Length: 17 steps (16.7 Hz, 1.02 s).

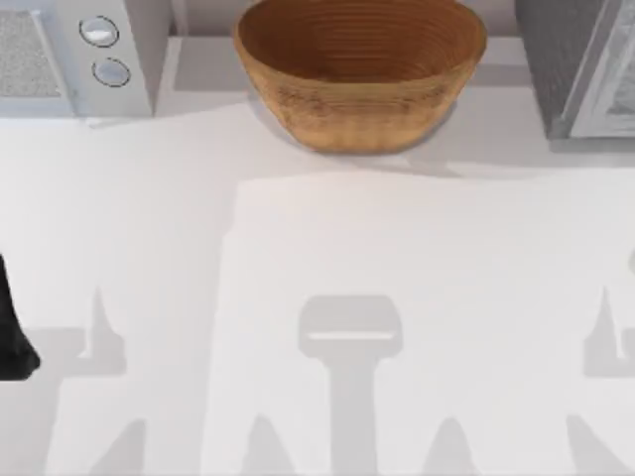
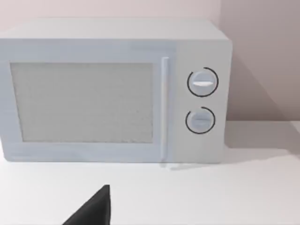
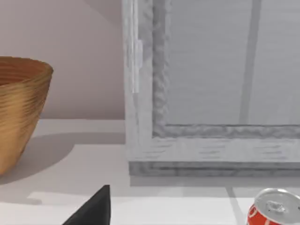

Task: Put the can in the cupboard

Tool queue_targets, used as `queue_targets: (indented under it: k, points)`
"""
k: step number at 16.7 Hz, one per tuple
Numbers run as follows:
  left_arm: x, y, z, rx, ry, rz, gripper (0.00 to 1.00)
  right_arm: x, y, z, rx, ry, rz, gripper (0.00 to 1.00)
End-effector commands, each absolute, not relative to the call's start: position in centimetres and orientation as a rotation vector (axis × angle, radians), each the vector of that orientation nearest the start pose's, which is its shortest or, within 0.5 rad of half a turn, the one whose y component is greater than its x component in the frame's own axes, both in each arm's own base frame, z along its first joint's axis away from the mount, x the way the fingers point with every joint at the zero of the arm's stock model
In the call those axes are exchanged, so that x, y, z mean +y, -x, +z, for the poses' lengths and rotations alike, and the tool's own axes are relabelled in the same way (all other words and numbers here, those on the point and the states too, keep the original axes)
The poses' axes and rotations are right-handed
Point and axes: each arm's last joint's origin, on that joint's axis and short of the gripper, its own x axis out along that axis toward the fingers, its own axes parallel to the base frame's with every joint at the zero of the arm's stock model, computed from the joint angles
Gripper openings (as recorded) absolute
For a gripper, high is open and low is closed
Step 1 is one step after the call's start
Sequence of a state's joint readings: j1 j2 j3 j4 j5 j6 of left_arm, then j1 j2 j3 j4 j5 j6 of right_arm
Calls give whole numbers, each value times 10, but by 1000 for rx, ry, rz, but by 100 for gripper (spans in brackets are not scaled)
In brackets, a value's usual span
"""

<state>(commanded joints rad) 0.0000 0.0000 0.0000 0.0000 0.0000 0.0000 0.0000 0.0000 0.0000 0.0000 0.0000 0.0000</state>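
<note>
Here, the red aluminium drink can (image 3: 274, 208) stands upright before the grey cupboard (image 3: 211, 84), beside the right gripper's black fingertip (image 3: 93, 208); the right arm seems nearer. Finger states cannot be told.

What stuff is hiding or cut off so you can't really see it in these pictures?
- Can: right wrist view, its lower part is cut off by the picture's edge.
- Cupboard: right wrist view, its top and far side run off the edge; whether its door is open cannot be told.
- Left gripper: top view, mostly cut off at the left edge.
- Microwave: its inside is hidden behind its door.
</note>
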Motion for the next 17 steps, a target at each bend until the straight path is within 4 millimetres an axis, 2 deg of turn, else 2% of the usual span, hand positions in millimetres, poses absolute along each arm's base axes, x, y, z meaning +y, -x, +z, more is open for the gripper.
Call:
queue_targets:
  k: [4,8,13,17]
  points:
    - [-1,-106,160,0,0,0,100,-2,-107,162,-5,2,-4,100]
    - [-1,-106,160,0,0,0,100,-6,-119,172,-19,12,-13,100]
    - [-1,-106,160,0,0,0,100,-17,-152,173,18,25,-13,100]
    - [-1,-106,160,0,0,0,100,-31,-185,153,80,25,-7,100]
